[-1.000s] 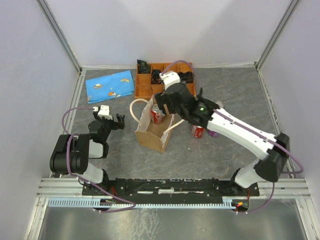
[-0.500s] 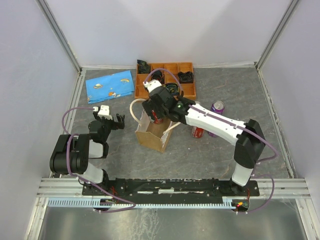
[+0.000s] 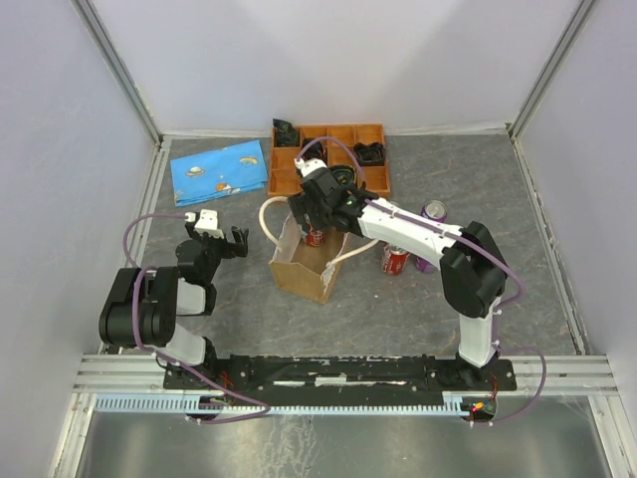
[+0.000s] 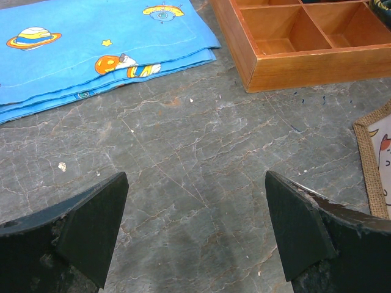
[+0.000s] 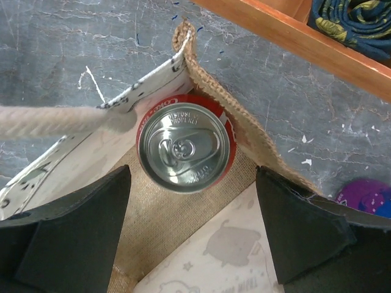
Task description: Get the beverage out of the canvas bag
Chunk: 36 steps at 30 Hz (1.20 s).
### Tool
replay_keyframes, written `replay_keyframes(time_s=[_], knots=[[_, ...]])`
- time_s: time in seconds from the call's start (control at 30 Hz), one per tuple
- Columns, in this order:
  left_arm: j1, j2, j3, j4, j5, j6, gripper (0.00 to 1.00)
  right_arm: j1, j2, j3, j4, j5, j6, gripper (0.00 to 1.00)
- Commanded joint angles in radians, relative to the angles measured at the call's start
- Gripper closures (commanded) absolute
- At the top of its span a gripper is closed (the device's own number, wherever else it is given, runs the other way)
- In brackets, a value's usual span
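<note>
Moved since earlier: the right arm's elbow has folded in from 4 o'clock toward the middle of the table, and its wrist has settled above the far end of the canvas bag [image 3: 307,261]. The left arm and the cans have not shifted.
Right gripper [image 5: 192,174]: jaws spread wide and holding nothing, pointing down at a slant, one finger on each side of the can top with a gap on both sides.
Left gripper [image 4: 195,178]: wide open and empty over bare table [image 4: 183,140], parked at 9 o'clock of the bag.
Beverage: a red soda can [image 5: 183,148] stands upright inside the bag, tucked into the corner at the bag's 12 o'clock, its rim against the burlap wall. In the top view it is partly hidden under the wrist [image 3: 315,237].
Bag: upright with its mouth open, one rope handle [image 5: 49,120] lying across the opening at 9 o'clock of the can.
Around it: the orange tray [image 3: 274,181] is at 12 o'clock of the bag and the blue cloth [image 3: 219,169] at 10 o'clock. A second red can [image 3: 395,259] and a purple can [image 3: 433,211] are out on the table at 3 o'clock.
Progress: approach looks done and the gripper seems lined up. Lowering, closing on the can, lifting it clear and setting it down all remain.
</note>
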Motion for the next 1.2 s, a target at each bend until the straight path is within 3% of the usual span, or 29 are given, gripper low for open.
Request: replay_keyframes(time_s=[0.0,0.23,0.37,0.47,0.67,1.17], knots=[[0.004,-0.008,0.002,0.050,0.015,0.047,0.01,-0.004,0.037,0.056,0.041,-0.024,0.024,0.09],[0.004,-0.008,0.002,0.051,0.015,0.048,0.01,-0.006,0.101,0.091,0.036,-0.031,0.025,0.11],[0.005,-0.008,0.003,0.050,0.014,0.048,0.01,-0.006,0.142,0.126,0.022,-0.032,0.017,0.20],[0.004,-0.008,0.002,0.051,0.015,0.048,0.01,-0.006,0.166,0.151,0.011,-0.041,0.011,0.39],[0.004,-0.007,0.003,0.051,0.014,0.048,0.01,-0.006,0.196,0.202,-0.017,-0.073,0.003,0.98],[0.004,-0.008,0.002,0.051,0.015,0.049,0.01,0.000,0.068,0.273,-0.013,-0.061,-0.074,1.00]])
